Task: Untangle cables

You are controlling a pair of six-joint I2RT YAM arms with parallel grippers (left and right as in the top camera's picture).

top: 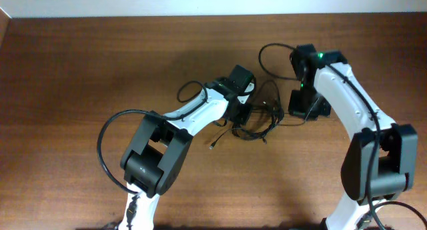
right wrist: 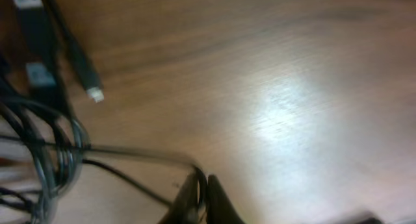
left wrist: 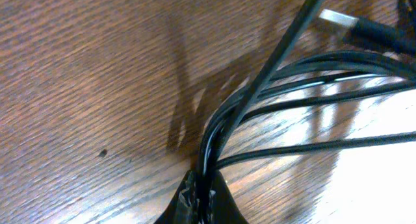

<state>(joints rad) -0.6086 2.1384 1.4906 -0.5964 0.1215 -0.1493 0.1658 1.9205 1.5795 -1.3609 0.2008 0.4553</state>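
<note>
**Both end effectors pinched onto the tangle**

Here we are mid-desk, and the cables lie in a loose knot right between the two arms. The left end effector is pressed together on a whole bundle. Several black strands squeeze through its tips and fan out ahead of it and to its right. A metal-tipped plug lies far ahead of it on the right.

Over to the right end effector: the tips are all but touching, and they seem to be nipping a single thin strand. That strand runs away to its left into the coiled mass, with loose plug ends ahead of it on that side.

These cords look light, limp and glossy. My read is they'll slide through a soft pinch and drag the whole knot along if pulled hard.

The better hold is probably close behind a plug, where the moulded body gives something firm to grip. One strand at a time looks wiser than the left side's handful, since a clamped bundle will likely tighten the snarl instead of freeing it.
</note>
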